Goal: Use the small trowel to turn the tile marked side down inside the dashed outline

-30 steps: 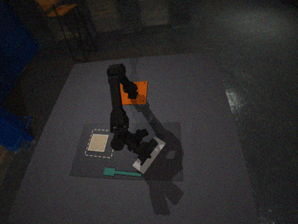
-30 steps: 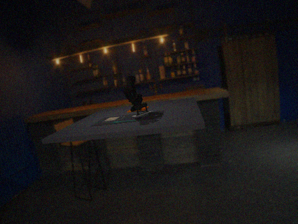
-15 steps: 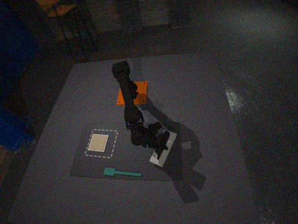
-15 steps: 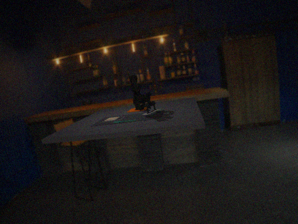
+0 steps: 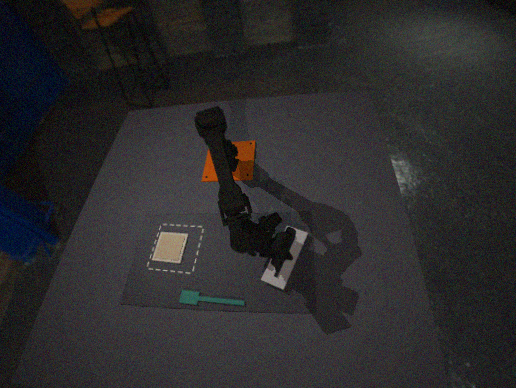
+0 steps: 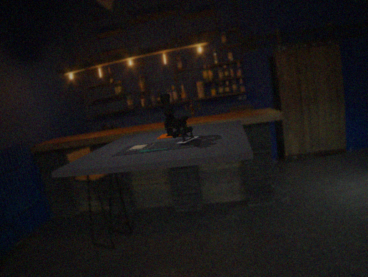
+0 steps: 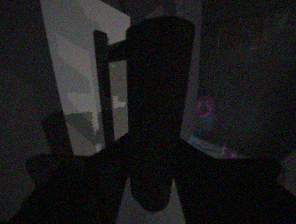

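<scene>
A plain cream tile (image 5: 170, 247) (image 6: 138, 147) lies flat inside the dashed outline (image 5: 191, 272) on the dark mat (image 5: 145, 295); no mark shows on its upper face. My gripper (image 5: 284, 251) (image 7: 150, 133) is shut on the dark handle of the trowel. The trowel's pale rectangular blade (image 5: 274, 280) (image 6: 182, 143) (image 7: 75, 60) is below the fingers, at the mat's right part, well to the right of the tile. Its exact height over the mat is hard to tell. The fingertips are partly hidden in the dark wrist view.
A teal spatula (image 5: 189, 297) (image 6: 153, 150) lies on the mat's front part, between the tile and the mat's front edge. An orange plate (image 5: 245, 172) is under the arm's base behind the mat. The arm's shadow falls on the table (image 5: 370, 165) to the right.
</scene>
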Robot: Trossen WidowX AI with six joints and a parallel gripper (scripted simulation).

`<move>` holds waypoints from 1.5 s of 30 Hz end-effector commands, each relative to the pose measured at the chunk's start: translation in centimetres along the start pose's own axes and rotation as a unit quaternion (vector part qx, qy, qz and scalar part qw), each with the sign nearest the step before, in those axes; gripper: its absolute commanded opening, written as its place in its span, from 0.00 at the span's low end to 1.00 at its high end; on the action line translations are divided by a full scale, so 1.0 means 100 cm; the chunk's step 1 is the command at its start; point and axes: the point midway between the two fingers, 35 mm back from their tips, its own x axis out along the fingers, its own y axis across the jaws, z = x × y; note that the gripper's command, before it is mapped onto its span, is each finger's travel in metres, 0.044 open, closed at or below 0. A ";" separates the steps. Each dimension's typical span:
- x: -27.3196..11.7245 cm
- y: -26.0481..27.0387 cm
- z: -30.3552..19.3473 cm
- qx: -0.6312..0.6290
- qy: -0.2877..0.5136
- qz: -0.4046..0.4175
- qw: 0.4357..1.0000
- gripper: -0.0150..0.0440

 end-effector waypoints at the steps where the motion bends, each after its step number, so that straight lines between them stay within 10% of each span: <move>1: 0.003 0.003 0.000 0.000 0.002 -0.003 1.000 0.25; 12: 0.013 0.015 0.000 0.000 0.002 -0.003 1.000 0.25; 24: 0.013 0.015 0.000 0.000 0.002 -0.003 1.000 0.76; 45: -0.041 0.015 -0.001 -0.001 0.002 -0.001 1.000 0.76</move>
